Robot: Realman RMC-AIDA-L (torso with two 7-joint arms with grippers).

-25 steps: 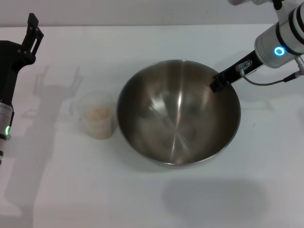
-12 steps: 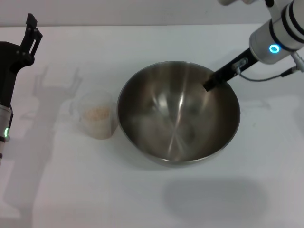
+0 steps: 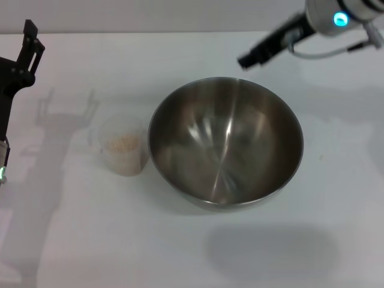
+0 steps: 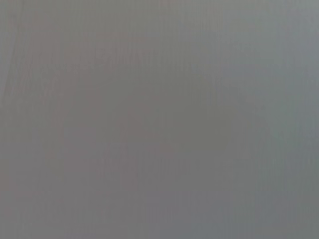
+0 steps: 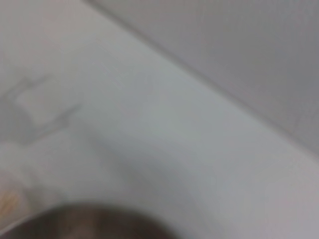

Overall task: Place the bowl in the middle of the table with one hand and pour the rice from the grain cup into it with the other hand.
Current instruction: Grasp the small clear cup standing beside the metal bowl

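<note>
The steel bowl [image 3: 225, 144] stands upright in the middle of the white table [image 3: 180, 252]; its rim also shows in the right wrist view [image 5: 94, 221]. The clear grain cup [image 3: 122, 146] stands just left of the bowl, close to its wall, with pale rice [image 3: 122, 143] inside. My right gripper [image 3: 248, 59] hangs above the table behind the bowl's far rim, open and empty, apart from the bowl. My left gripper [image 3: 30, 39] is raised at the far left, behind and left of the cup, open and empty. The left wrist view shows only plain grey.
The table's back edge [image 3: 150, 32] runs along the top of the head view. The left gripper's forked shadow [image 3: 66, 105] lies on the table left of the cup. Bare white table lies in front of the bowl and to its right.
My right gripper has left the bowl's far right rim and risen up and back. The bowl stays in place. My left gripper has shifted slightly left.
</note>
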